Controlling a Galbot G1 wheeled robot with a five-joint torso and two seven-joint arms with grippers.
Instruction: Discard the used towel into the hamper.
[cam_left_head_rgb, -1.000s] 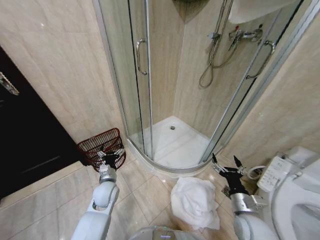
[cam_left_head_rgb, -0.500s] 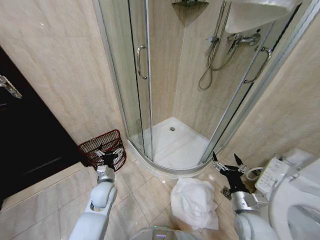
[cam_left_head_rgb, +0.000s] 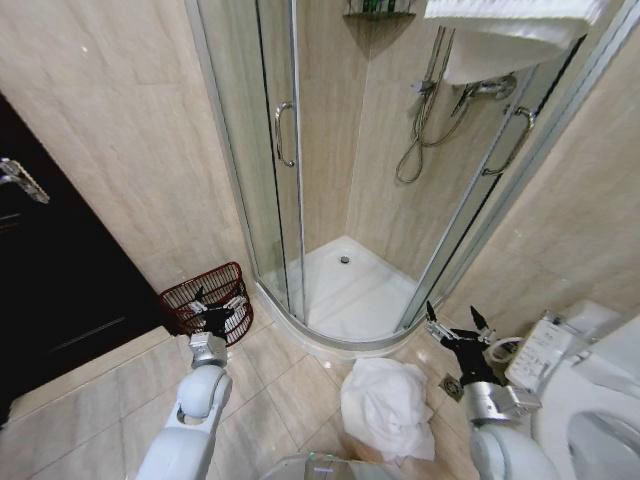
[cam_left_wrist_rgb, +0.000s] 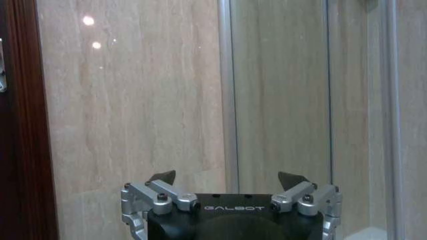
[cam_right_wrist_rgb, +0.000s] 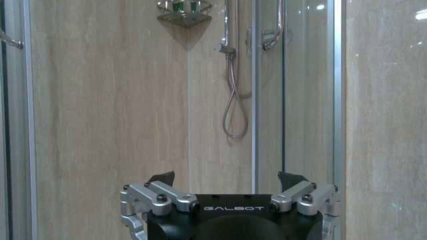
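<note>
Two claws up and both empty. My left gripper (cam_left_head_rgb: 213, 305) is raised in front of the hamper (cam_left_head_rgb: 207, 298), fingers spread apart, nothing between them; the left wrist view has the same spread tips (cam_left_wrist_rgb: 230, 180) facing the beige tiled wall (cam_left_wrist_rgb: 133, 100) and the glass edge of the shower. My right gripper (cam_left_head_rgb: 456, 331) is raised near the toilet (cam_left_head_rgb: 590, 400), also spread wide and holding nothing; its wrist view looks into the shower cabin at the hose (cam_right_wrist_rgb: 233, 100) and a corner shelf (cam_right_wrist_rgb: 185, 10).

Used towel (cam_left_head_rgb: 388, 405): white, crumpled on the floor tiles just in front of the shower tray (cam_left_head_rgb: 350, 290), between my two arms and nearer the right one. It touches neither claw. Hamper: red-brown wire basket on the floor against the wall, left of the shower door (cam_left_head_rgb: 275, 150), well apart from the towel.

Change over the last second: the whole head picture has slid, more of the upper wall and a white towel on a rail (cam_left_head_rgb: 510, 25) come in at the top, so the camera has risen with my body and arms, not the things. Arms keep the same pose, towel and hamper have not shifted. Judgement: task not started, the grasp is still ahead, probably for the right arm.
</note>
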